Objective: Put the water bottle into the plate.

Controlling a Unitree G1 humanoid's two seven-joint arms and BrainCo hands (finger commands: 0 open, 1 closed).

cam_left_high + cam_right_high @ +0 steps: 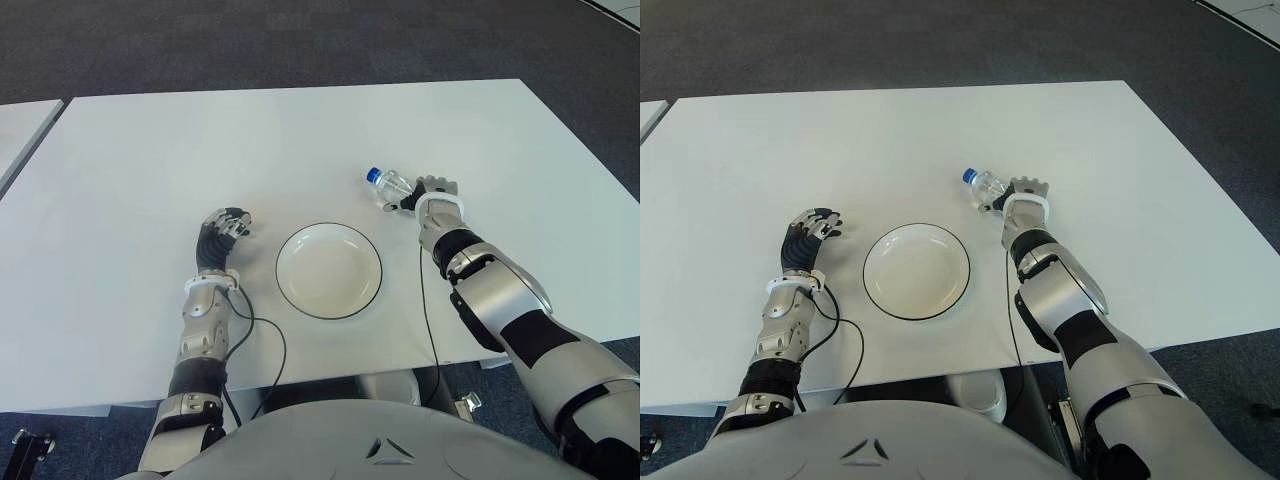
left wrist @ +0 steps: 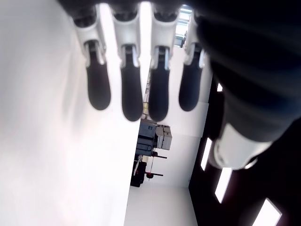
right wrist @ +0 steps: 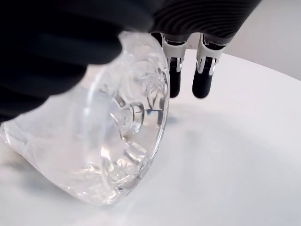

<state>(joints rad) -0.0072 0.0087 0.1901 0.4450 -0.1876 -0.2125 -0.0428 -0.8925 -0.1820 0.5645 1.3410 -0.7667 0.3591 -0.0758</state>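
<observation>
A clear water bottle (image 1: 390,184) with a blue cap lies on its side on the white table (image 1: 300,140), right of and behind the plate. My right hand (image 1: 432,192) is over its base end. In the right wrist view the bottle's base (image 3: 113,141) sits close under the palm, the thumb reaches over it, and two fingers (image 3: 175,80) point straight down past it, not wrapped around. The bottle still lies on the table. The white plate (image 1: 329,270) with a dark rim holds nothing. My left hand (image 1: 222,232) shows left of the plate, fingers relaxed and holding nothing.
A black cable (image 1: 262,340) runs from my left wrist over the table's front edge. A second table's corner (image 1: 20,130) shows at the far left. Dark carpet lies beyond the far edge.
</observation>
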